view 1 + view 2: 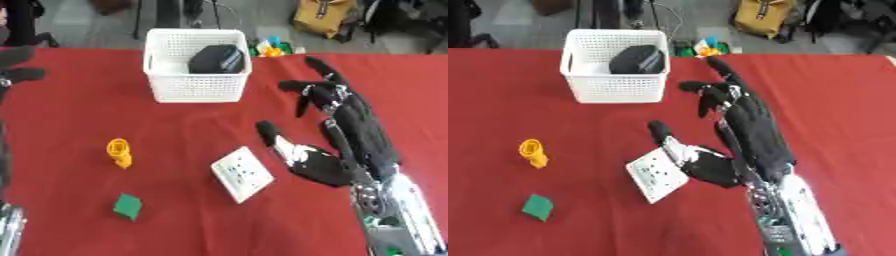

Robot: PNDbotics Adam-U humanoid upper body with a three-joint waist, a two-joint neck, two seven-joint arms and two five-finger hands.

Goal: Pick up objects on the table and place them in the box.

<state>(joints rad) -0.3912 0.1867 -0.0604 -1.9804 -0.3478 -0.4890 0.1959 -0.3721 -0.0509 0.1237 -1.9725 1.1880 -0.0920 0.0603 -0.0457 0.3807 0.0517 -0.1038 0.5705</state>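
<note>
1. The white flat panel [242, 173] lies on the red desk [79, 115] just beside the right hand [337, 125], on its thumb side; dark dots mark its top face; it looks like a thin, stiff, light plate, probably smooth plastic and likely to slide.
2. Judged grip: pinch across two opposite edges, or tip up the edge nearest the hand first; a flat top offers no purchase.
3. The right hand is spread, fingers extended over the cloth, holding nothing; its thumb [268, 131] points forward past the panel's far corner without clear contact.
4. Farther out on the thumb side: a small orange object [119, 152] and a green block [128, 206]; both appear light and rigid.
5. Ahead of the fingertips stands the white perforated box [197, 87], containing a black object [217, 59].
6. The left hand [17, 65] shows at the far edge; finger state cannot be told.
</note>
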